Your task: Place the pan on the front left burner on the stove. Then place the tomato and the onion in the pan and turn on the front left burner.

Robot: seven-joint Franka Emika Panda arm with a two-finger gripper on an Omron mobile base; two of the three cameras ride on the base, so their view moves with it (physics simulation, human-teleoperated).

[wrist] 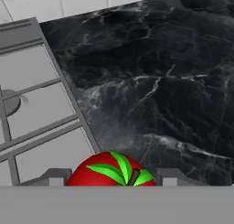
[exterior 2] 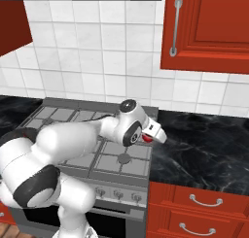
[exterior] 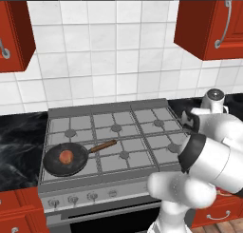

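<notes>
**Tomato in the gripper beside the stove's right edge; onion already in the pan**

The hand view gave the closest look: the tomato [wrist: 112, 169], glossy red with a green leafy top, sat between the two grey fingertips of the gripper [wrist: 109, 177], one to each side of it. The jaws stood partly apart, closed on the fruit. Beyond it lay the black marble counter [wrist: 164, 81], with the right edge of the stove [wrist: 41, 122] and its grey grates running along the left of that view, and white tiles at the far top.

The right base view showed what the hand camera could not: the white arm folded low in front of the cooktop, its forearm stretched across the grates toward the right, the wrist turned so the hand pointed rightward and slightly down over the seam between cooktop and counter. A sliver of red showed at the hand there.

The left base view alone showed the pan [exterior: 66, 159], resting on the grate over the front left burner [exterior: 57, 172], its wooden handle pointing right and slightly back. The onion [exterior: 66, 156] lay inside it, near the middle. Further back rose the tiled wall [exterior: 104, 61] and red cabinets [exterior: 209, 23]
</notes>
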